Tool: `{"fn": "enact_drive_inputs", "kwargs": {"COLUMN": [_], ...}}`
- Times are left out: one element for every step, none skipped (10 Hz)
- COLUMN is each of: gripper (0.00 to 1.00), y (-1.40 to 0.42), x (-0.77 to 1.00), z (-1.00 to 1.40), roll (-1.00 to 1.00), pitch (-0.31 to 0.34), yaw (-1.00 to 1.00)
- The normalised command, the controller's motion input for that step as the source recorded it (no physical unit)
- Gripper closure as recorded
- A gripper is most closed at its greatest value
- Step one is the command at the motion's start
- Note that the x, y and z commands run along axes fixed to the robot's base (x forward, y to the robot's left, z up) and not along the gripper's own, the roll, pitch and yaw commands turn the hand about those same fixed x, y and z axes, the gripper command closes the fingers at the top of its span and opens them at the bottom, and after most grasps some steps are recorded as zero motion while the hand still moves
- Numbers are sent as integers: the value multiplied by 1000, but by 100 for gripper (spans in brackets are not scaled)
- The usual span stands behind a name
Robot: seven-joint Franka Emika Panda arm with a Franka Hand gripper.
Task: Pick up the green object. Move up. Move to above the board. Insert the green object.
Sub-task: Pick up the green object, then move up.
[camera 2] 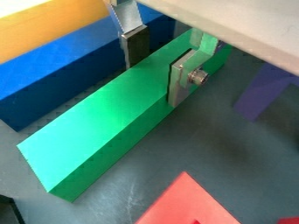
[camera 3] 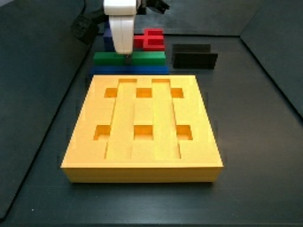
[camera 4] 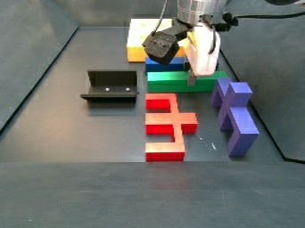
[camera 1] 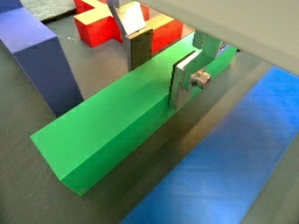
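The pincer (camera 1: 163, 74) straddles the green object (camera 1: 122, 122) — one silver finger (camera 2: 184, 77) at each long side, apparently touching the faces, though a firm clamp cannot be confirmed. The green object lies flat on the dark worktop (camera 3: 254, 133), just beyond the board (camera 3: 144, 129) at its 12 o'clock edge in a side view, beside the blue bar (camera 2: 52, 70). In a side view the red piece (camera 4: 167, 126) lies in front of it — the fixture (camera 4: 110, 85) at its 9 o'clock.

floor (camera 4: 71, 107) dark | on it: board (camera 3: 142, 151), fixture (camera 4: 111, 86), green object (camera 4: 173, 85) (gripper (camera 4: 199, 78) astride)
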Motion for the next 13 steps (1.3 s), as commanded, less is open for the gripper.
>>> {"fn": "enact_drive_inputs", "kwargs": {"gripper": [100,100,100,100,100,100,100,100,100,100,100,100,100], "y": [0,0,0,0,0,0,0,0,0,0,0,0,-57], "x": [0,0,0,0,0,0,0,0,0,0,0,0,7], "z": [0,0,0,0,0,0,0,0,0,0,0,833,823], "roll": [0,0,0,0,0,0,0,0,0,0,0,0,-7], "pitch": [0,0,0,0,0,0,0,0,0,0,0,0,4], "yaw": [0,0,0,0,0,0,0,0,0,0,0,0,-51]}}
